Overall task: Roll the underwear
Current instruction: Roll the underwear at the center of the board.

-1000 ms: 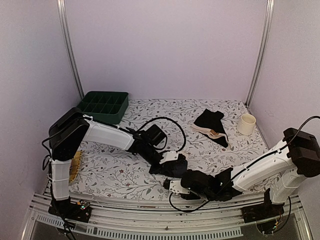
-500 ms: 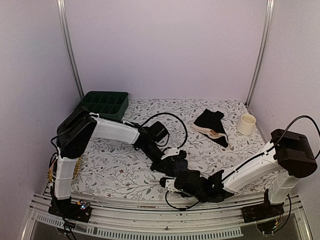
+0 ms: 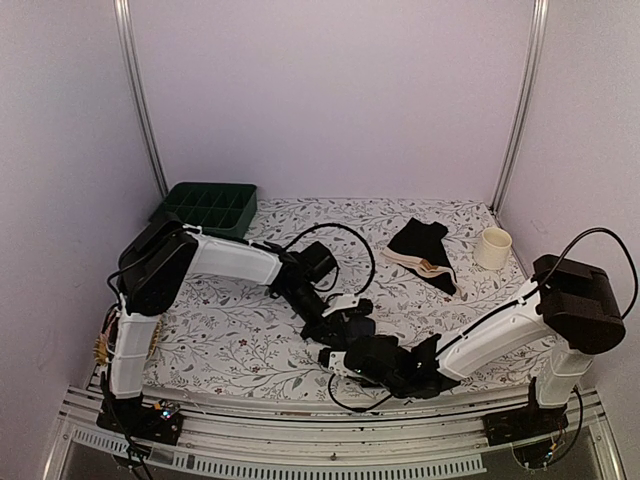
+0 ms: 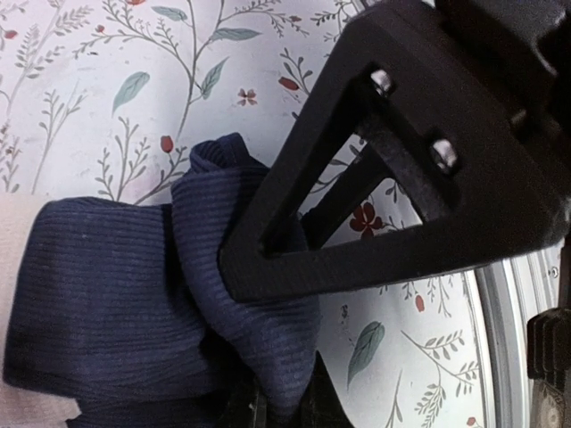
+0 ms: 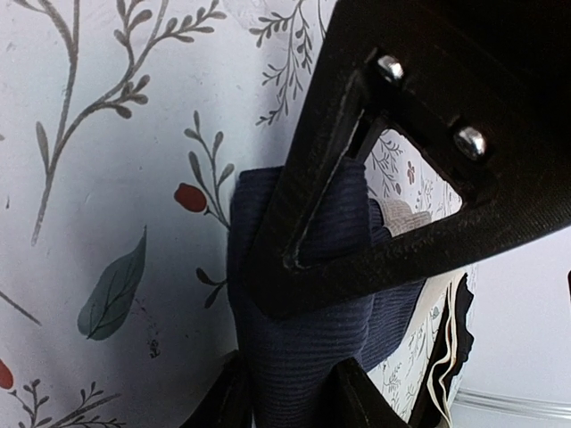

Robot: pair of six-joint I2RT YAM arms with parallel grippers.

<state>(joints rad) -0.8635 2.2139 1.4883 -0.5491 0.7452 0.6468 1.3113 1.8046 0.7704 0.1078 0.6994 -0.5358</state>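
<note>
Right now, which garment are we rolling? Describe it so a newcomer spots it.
On the flowered table, look at the middle of the front edge. The navy ribbed underwear is bunched between the left hand and right hand, apart from the black-and-cream heap by the cup.

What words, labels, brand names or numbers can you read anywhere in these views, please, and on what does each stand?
None: no text can be read in any view. The floral tablecloth, green tray, cream cup and underwear show no lettering.
</note>
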